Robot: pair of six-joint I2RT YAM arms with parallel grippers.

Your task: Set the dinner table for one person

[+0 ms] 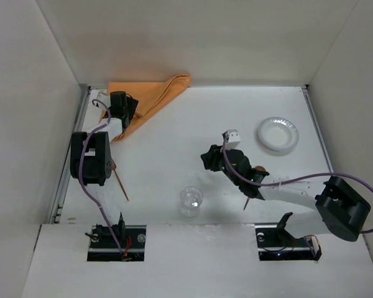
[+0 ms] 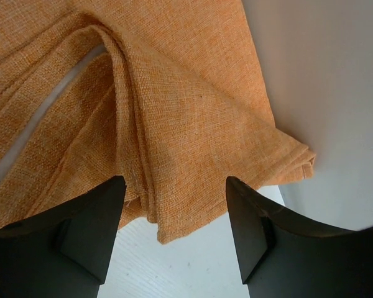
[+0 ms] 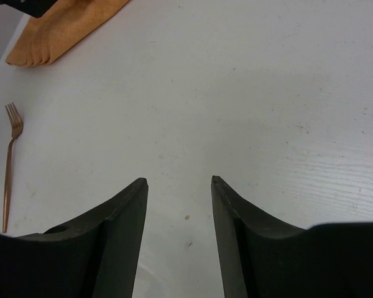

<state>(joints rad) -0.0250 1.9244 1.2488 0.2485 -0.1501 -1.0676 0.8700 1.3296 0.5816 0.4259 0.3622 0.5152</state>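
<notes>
No text, label, brand mark, number or sign can be read in any view. Nothing legible is seen on the dinner table (image 1: 174, 136), the orange cloth (image 1: 152, 96), the white plate (image 1: 278, 134), the glass (image 1: 191, 200) or the fork (image 3: 10, 167).
</notes>
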